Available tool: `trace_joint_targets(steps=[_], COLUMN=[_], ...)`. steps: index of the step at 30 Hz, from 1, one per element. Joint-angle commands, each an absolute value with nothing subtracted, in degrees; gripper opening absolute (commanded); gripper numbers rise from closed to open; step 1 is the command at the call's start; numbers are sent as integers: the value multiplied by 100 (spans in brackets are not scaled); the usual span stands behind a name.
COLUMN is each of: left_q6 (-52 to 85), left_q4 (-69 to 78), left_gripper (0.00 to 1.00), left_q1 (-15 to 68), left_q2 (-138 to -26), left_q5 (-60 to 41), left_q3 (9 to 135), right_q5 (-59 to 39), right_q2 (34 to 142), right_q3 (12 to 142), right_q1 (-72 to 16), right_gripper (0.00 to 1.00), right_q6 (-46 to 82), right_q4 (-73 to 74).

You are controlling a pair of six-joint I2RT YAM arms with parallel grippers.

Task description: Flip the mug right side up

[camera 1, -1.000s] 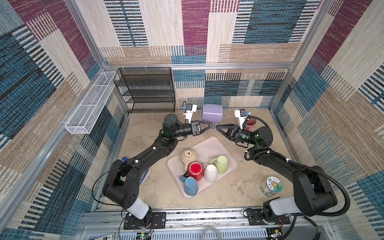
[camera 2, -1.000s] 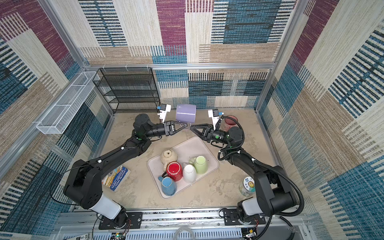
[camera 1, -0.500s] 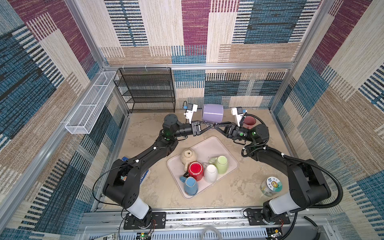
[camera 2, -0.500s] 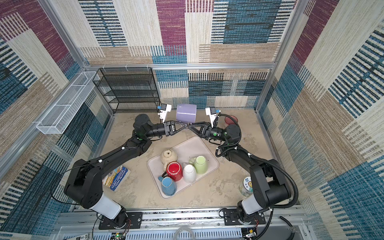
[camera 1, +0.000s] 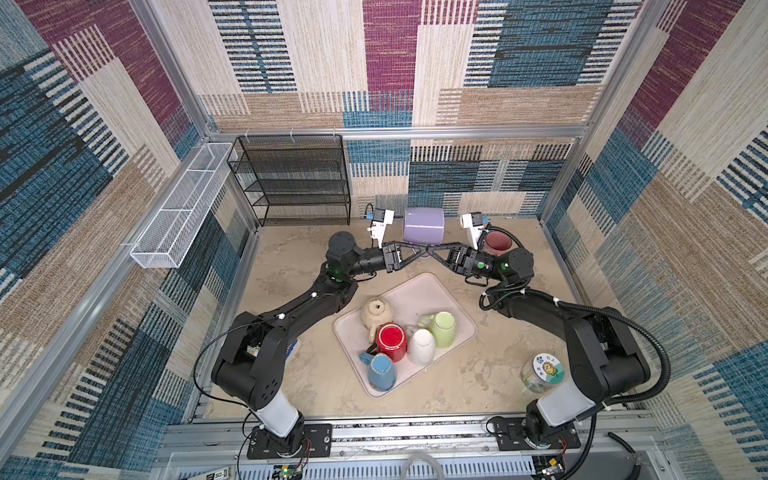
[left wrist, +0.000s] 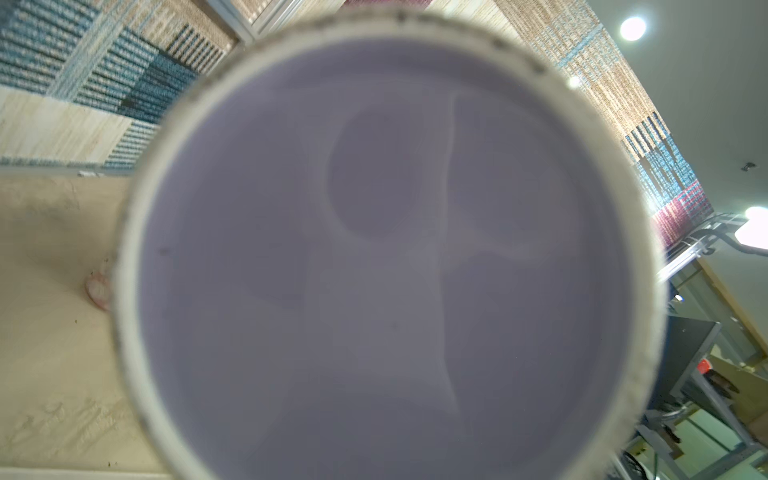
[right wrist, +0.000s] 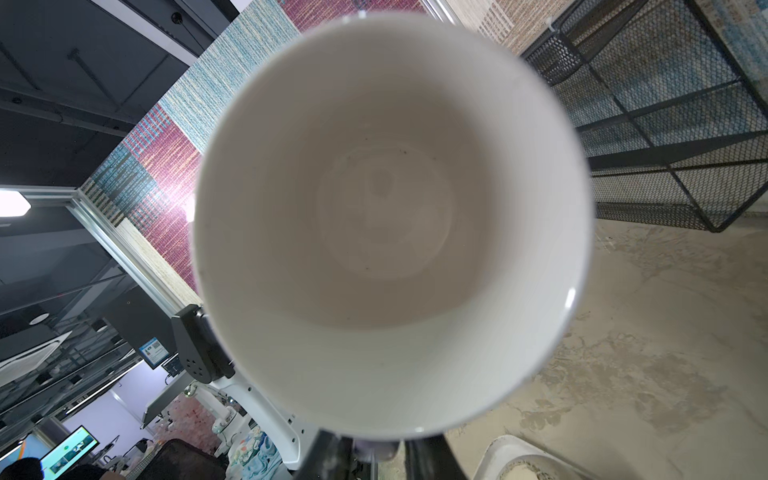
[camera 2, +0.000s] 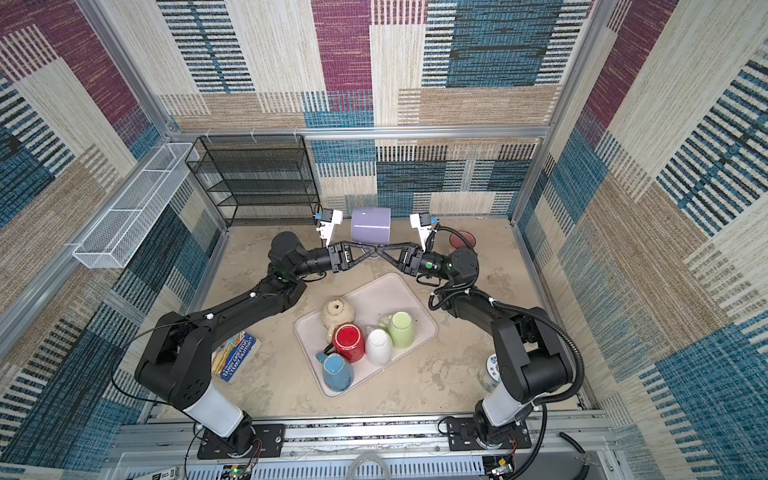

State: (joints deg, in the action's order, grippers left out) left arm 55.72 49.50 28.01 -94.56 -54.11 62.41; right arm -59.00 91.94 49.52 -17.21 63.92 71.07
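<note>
A: Biggest first: what holds the middle?

B: The pale tray (camera 1: 419, 291), with spare cups (camera 1: 391, 341) tipped about in it. The lilac mug (camera 1: 423, 224) is not among them: it hangs in the air behind the tray, lying sideways, base toward the left gripper (camera 1: 422, 248), open mouth toward the right gripper (camera 1: 434, 250).

A: Why sideways?

B: Halfway through the turn, I judge. Its handle (right wrist: 376, 451) points down, where both can reach. The left one is drawn narrow, pinching that handle and, it seems, carrying the weight. The right has fingers (right wrist: 332, 461) either side of it; gripping or merely flanking, I cannot tell.
</note>
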Motion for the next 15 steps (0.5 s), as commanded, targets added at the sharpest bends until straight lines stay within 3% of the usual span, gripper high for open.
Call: trace_joint_targets(steps=[1, 8, 15], left_q6=[5651, 5643, 5527], left_q4=[5272, 5282, 5140], left_gripper=[0, 0, 0], left_q1=[2830, 2830, 2830], left_q2=[-9499, -9500, -9450], left_q5=[-5706, -5713, -5597], left_q3=[6237, 6192, 6135], right_q5=[-5836, -5749, -5654], right_q2=[9291, 9269, 9164], right_q3=[5019, 4949, 4810], right_q1=[-1734, -1731, -1727], right_gripper=[24, 0, 0], right_q6=[6744, 6752, 6653], right_q4=[7889, 7980, 7934])
